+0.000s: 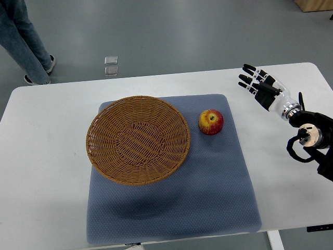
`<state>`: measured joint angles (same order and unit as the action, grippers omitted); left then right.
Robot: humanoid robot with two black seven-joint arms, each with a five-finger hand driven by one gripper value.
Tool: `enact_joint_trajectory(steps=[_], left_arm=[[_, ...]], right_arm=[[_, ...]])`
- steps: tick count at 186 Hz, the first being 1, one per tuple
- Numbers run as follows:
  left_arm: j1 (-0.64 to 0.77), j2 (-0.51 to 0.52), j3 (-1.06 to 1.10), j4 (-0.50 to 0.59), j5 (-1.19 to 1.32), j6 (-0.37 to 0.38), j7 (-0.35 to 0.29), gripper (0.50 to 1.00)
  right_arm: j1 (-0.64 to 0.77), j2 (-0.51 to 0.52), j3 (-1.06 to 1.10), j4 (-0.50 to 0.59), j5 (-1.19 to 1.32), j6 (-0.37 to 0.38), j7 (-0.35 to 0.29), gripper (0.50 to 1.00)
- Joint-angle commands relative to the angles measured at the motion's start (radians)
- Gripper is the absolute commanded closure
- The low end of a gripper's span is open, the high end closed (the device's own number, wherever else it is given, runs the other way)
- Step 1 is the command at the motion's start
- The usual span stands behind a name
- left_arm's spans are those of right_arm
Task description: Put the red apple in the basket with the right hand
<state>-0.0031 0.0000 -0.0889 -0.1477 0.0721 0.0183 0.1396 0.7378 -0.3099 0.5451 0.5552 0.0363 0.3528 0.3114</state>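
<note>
Red apple [210,122]: upright on blue mat [208,198], just right of wicker basket [104,151], untouched; right hand [258,83] far right over tabletop [41,156], fingers spread, empty; risk: round fruit rolls if nudged off-centre.

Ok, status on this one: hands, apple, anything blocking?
Right hand open, above the table right of the apple. Apple on blue mat, beside basket. Path clear.

Right hand [258,83]: black fingers, silver-white wrist cuff, black forearm with looping black cables.
</note>
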Motion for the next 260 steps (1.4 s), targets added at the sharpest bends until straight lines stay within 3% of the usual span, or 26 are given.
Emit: enact_joint_trajectory(steps=[1, 64, 100, 184, 216, 231, 260], left_arm=[[0.0, 0.0, 0.0, -0.003, 0.0, 0.0, 0.0, 0.5], [0.0, 0.0, 0.0, 0.0, 0.0, 0.0, 0.0, 0.5], [0.0, 0.0, 0.0, -0.001, 0.0, 0.0, 0.0, 0.5], [0.0, 0.0, 0.0, -0.001, 0.0, 0.0, 0.0, 0.5], [0.0, 0.0, 0.0, -0.001, 0.0, 0.0, 0.0, 0.5], [0.0, 0.0, 0.0, -0.001, 0.0, 0.0, 0.0, 0.5], [0.0, 0.0, 0.0, -0.001, 0.0, 0.0, 0.0, 0.5]], right_arm=[[0.0, -0.003, -0.001, -0.001, 0.001, 0.003, 0.0, 0.579], [0.028, -0.026, -0.016, 0.0, -0.035, 0.011, -0.012, 0.579], [0.043, -0.041, -0.017, 0.005, -0.064, 0.078, -0.012, 0.579], [0.072, -0.075, -0.019, 0.138, -0.536, 0.1, 0.0, 0.587], [0.086, -0.084, -0.019, 0.207, -0.863, 0.084, 0.052, 0.591], [0.086, -0.084, -0.019, 0.209, -0.905, 0.083, 0.058, 0.591], [0.083, -0.08, -0.019, 0.215, -1.082, 0.014, 0.075, 0.591]])
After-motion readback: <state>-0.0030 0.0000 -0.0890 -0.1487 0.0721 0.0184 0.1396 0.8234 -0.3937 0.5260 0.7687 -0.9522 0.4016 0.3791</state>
